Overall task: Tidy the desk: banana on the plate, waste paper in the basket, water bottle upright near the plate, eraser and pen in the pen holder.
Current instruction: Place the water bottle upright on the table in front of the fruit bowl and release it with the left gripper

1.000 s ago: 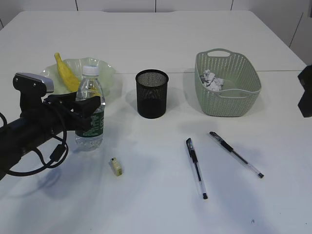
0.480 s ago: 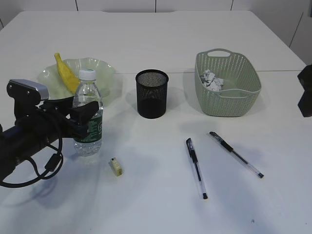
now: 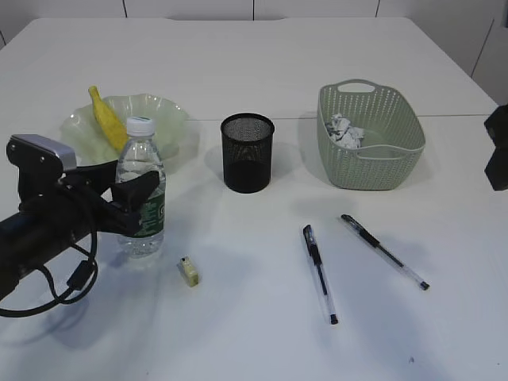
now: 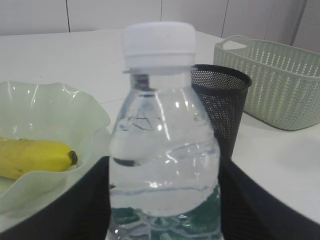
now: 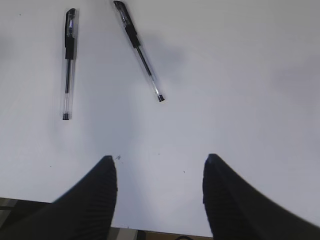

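A clear water bottle with a white cap stands upright in front of the green plate, which holds the banana. My left gripper is shut on the water bottle; in the left wrist view its black fingers press both sides of the bottle. A small yellow eraser lies right of the bottle. Two pens lie in the front middle. The black mesh pen holder stands in the centre. Crumpled waste paper lies in the green basket. My right gripper is open and empty above bare table, near the pens.
The right arm shows only as a dark shape at the right edge of the exterior view. The left wrist view also shows the banana on the plate, the pen holder and the basket.
My left arm has moved a little towards the front left with the bottle in its grip. The bottle stays upright. Nothing else has moved.
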You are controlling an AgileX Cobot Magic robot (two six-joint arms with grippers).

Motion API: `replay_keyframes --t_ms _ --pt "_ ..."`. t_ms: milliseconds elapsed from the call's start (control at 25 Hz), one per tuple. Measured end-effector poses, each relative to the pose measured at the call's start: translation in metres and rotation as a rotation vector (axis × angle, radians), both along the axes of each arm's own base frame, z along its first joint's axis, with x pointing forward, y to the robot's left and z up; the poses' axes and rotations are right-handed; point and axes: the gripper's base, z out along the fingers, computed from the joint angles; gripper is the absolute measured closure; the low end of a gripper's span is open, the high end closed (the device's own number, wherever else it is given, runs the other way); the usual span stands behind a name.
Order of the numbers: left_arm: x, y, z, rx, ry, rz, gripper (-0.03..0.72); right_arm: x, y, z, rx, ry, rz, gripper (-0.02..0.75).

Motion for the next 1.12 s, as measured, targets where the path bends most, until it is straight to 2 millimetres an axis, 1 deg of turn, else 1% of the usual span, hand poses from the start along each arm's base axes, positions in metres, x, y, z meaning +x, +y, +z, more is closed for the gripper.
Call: replay_keyframes --t_ms 320,520,760,920,1120 --pt "-0.008 0.002 -0.001 0.014 0.003 -0.001 0.241 0.0 0.0 0.0 0.001 -0.002 0.0 0.326" --pt "-0.01 0.003 -0.005 0.031 0.034 0.0 0.197 0.0 0.0 0.0 0.001 -0.004 0.0 0.326" --pt "-0.017 0.005 -0.013 0.087 0.133 0.001 0.129 0.0 0.0 0.0 0.001 -0.004 0.0 0.327" --pt "-0.02 0.006 -0.008 0.092 0.132 0.002 0.121 0.0 0.0 0.0 0.001 -0.004 0.0 0.327" --pt "-0.02 0.006 0.004 0.084 0.095 0.003 0.12 0.0 0.0 0.0 0.002 -0.006 0.001 0.327"
